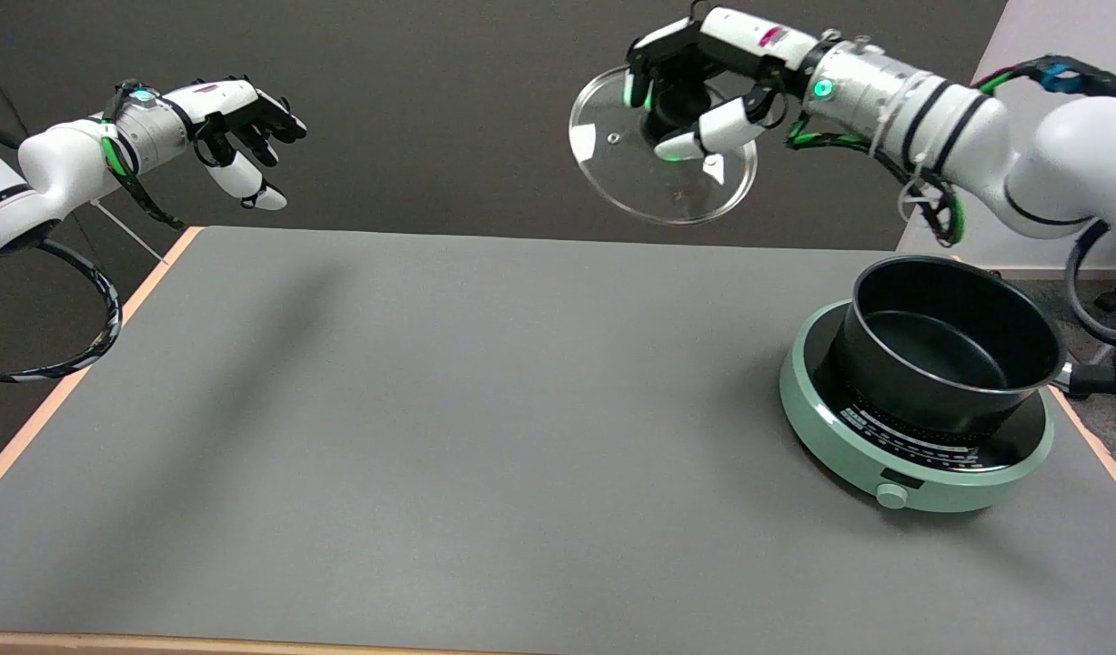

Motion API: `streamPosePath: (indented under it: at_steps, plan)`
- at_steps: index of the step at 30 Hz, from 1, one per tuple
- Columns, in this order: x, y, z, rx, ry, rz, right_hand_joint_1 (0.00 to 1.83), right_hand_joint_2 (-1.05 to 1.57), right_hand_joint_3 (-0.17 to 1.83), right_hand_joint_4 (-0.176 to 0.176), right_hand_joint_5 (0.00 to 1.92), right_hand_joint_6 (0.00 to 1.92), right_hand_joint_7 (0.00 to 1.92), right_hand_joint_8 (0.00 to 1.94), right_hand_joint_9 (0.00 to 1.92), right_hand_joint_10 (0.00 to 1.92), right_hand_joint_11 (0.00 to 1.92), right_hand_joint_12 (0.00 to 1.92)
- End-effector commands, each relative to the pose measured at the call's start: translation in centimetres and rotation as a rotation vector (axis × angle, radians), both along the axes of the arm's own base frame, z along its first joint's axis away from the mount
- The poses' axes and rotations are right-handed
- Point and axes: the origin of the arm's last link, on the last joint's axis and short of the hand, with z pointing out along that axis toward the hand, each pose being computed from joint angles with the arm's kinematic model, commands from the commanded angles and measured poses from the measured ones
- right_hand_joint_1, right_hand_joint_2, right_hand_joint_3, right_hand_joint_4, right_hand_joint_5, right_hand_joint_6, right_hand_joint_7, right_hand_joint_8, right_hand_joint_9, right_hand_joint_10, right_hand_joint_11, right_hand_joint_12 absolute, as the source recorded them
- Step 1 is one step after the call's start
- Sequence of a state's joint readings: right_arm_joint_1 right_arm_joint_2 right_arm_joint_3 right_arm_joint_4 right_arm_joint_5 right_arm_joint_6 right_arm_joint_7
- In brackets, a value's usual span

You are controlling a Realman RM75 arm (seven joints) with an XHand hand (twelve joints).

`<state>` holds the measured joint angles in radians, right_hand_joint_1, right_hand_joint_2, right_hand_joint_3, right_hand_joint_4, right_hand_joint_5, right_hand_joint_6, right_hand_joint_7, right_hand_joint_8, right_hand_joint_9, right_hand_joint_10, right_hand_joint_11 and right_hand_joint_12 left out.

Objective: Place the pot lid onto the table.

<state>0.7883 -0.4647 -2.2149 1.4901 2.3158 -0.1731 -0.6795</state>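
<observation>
A clear glass pot lid [648, 173] with a black knob hangs tilted in the air above the table's far edge, right of the middle. My right hand [703, 86] grips the lid by its knob from the side, fingers wrapped around the knob. The black pot [953, 341] stands uncovered on a pale green round cooker [912, 473] at the right side of the grey table [448, 428], below and to the right of the lid.
The idle left hand [239, 127] is held in the air at the upper left, beyond the table's far left corner. Black cables trail off the table's right edge by the cooker. The table has a thin wooden rim.
</observation>
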Motion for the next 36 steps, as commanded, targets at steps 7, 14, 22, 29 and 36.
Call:
streamPosePath:
  at_steps: [7, 14, 22, 29, 36]
  plan:
    - [-4.1, -5.2, -2.6, 0.062, 0.084, -0.162, 1.5, 0.87, 0.59, 0.176, 0.69, 1.12, 0.87, 1.28, 0.8, 1.54, 0.73, 1.92]
    - [-6.9, -5.6, -2.2, 0.063, 0.108, -0.231, 1.5, 0.87, 0.59, 0.176, 0.7, 1.12, 0.87, 1.27, 0.8, 1.54, 0.73, 1.92]
    - [-10.7, -4.6, -2.6, 0.096, 0.123, -0.325, 1.5, 0.83, 0.67, 0.176, 0.67, 1.19, 0.87, 1.29, 0.81, 1.56, 0.74, 1.92]
    - [-13.6, -3.7, -2.9, 0.106, 0.109, -0.387, 1.5, 0.83, 0.66, 0.176, 0.67, 1.2, 0.87, 1.3, 0.81, 1.56, 0.74, 1.92]
    - [-14.4, -3.8, -3.5, 0.116, 0.113, -0.401, 1.5, 0.83, 0.66, 0.176, 0.67, 1.2, 0.87, 1.3, 0.81, 1.56, 0.74, 1.92]
